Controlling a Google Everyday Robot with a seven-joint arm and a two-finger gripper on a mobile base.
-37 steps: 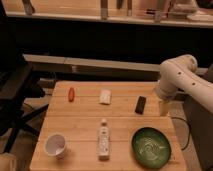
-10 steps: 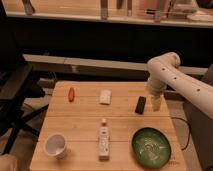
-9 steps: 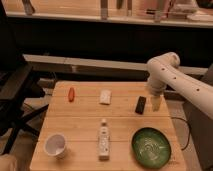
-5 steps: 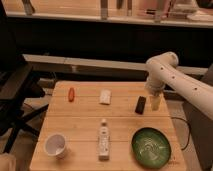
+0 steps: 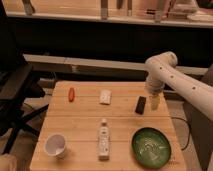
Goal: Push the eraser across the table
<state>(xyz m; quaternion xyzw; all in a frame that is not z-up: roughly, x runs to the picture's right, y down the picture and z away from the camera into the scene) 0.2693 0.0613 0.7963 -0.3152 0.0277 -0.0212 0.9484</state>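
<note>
Eraser lay flat on the table, in the right half, toward the far right part and short of the right edge. Its long axis ran roughly near-to-far, with the far end tipped slightly to the right.

Gripper hung just beside the eraser on its right, well above the tabletop at about the same depth. The two were not in contact. Whether the gripper was open or closed could not be told. The white arm came down to it from the upper right.

Whitish block sat left of the eraser, near the middle of the far half and well apart from it. Small red-orange thing lay further left, near the far left corner.

Containers:
- Green bowl stood upright at the near right corner, nearer the camera than the eraser. Its inside showed green with pale streaks, perhaps glare or a pattern.
- White cup stood upright at the near left corner, mouth up, with a white interior.

A white bottle lay on its side between cup and bowl, cap end pointing away from the camera.

Dark chair stood off the table's left side.
</note>
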